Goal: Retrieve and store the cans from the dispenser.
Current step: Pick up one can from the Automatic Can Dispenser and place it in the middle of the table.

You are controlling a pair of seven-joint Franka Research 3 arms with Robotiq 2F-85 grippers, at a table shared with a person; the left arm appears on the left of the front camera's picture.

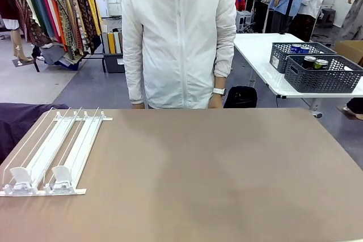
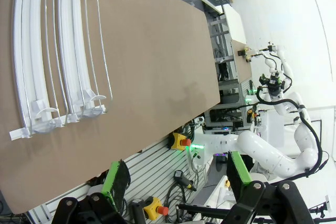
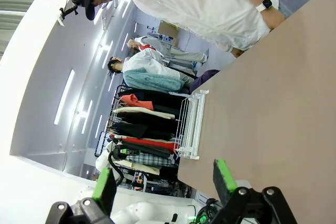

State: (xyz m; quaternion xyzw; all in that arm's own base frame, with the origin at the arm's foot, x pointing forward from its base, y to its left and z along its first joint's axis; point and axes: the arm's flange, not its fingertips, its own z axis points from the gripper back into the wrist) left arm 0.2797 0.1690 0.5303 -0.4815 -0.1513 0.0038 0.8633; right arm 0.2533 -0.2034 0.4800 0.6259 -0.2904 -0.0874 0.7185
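The white dispenser (image 1: pixel 57 145) lies flat at the table's left side, its lanes bare and two pusher blocks (image 1: pixel 39 178) sitting at the near end. It also appears as the dispenser (image 2: pixel 58 51) in the left wrist view and the dispenser (image 3: pixel 191 124) in the right wrist view. Cans (image 1: pixel 315 61) with dark tops stand in a dark grey basket on a separate white table at the back right, with blue cans (image 1: pixel 299 49) in the basket behind it. My left gripper (image 2: pixel 177 174) is open, off the table's near edge. My right gripper (image 3: pixel 164 184) is open too, with nothing between its fingers.
A person in a white jacket (image 1: pixel 178 38) stands at the far edge of the brown table (image 1: pixel 215 168), hands low. The two dark grey baskets (image 1: pixel 323 77) rest on the white side table. My right arm (image 2: pixel 273 153) shows beyond the table's edge in the left wrist view.
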